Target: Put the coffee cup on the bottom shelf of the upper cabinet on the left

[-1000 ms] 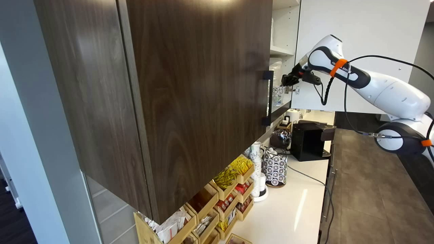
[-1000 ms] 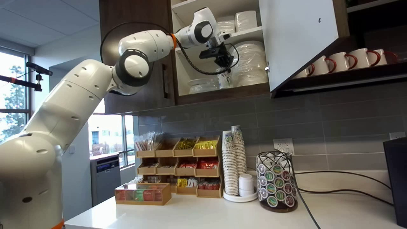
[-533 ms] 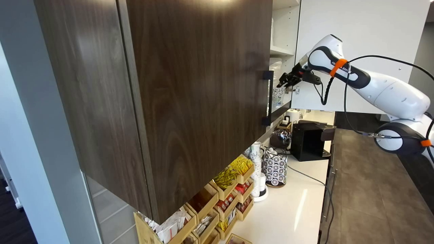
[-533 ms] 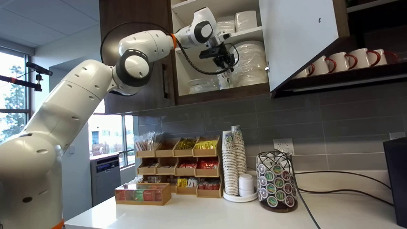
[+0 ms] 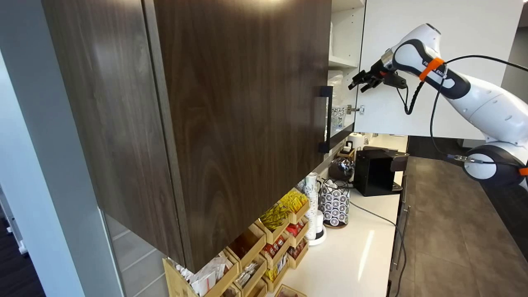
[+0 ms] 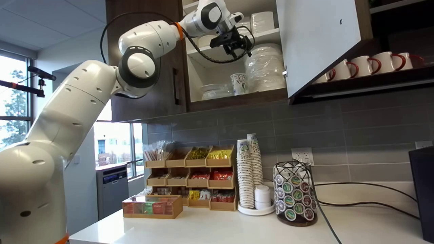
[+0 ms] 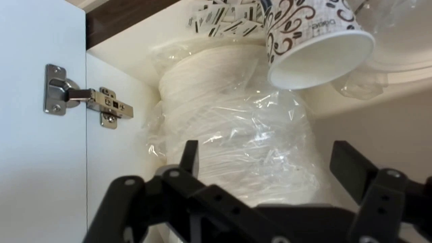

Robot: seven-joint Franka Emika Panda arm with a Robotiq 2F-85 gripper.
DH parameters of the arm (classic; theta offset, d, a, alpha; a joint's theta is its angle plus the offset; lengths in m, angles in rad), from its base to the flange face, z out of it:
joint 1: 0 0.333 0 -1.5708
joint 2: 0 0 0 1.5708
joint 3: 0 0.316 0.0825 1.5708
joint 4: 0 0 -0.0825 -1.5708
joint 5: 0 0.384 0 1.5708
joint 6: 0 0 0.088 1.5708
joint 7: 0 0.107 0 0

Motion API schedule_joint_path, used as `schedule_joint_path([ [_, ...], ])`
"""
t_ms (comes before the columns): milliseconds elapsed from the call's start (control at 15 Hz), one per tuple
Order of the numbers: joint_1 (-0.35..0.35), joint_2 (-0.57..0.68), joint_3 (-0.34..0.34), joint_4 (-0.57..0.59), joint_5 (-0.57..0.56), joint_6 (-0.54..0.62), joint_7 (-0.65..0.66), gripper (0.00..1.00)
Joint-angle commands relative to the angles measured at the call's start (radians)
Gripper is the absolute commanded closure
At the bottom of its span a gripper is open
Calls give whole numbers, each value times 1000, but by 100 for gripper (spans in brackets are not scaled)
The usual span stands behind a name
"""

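Observation:
The coffee cup (image 6: 239, 84), white with a dark swirl pattern, stands upright on the bottom shelf (image 7: 145, 50) of the upper cabinet (image 5: 247, 103). In an exterior view the closed door partly hides the cup (image 5: 339, 116). Above and in front of it hangs my gripper (image 6: 242, 55), apart from the cup. Its fingers spread wide in the wrist view, and nothing sits between the gripper's (image 7: 265, 148) fingertips. There the cup (image 7: 310, 47) shows at the upper right, its pale inside visible and bare.
A tall plastic-wrapped stack of white plates (image 6: 266, 67) stands right beside the cup. A low wrapped stack (image 6: 217, 91) lies on its other side. Overhead runs the middle shelf (image 6: 264, 35). The white inner face of an open door (image 5: 429, 53) flanks my arm.
My gripper was down at the cup's rim a second ago. Its fingers have opened, and it has risen and drawn back a little. The cup has stayed in place.

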Motion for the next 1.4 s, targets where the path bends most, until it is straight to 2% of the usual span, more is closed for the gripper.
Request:
schedule_joint_path([
  [0, -76, -36, 100, 24, 36, -59, -99, 0],
  [267, -134, -62, 162, 44, 78, -115, -164, 0],
  [867, -196, -109, 167, 47, 92, -341, -199, 0],
  [933, -169, -99, 152, 48, 62, -288, -178, 0],
  [1333, -168, -99, 152, 47, 62, -291, -179, 0],
])
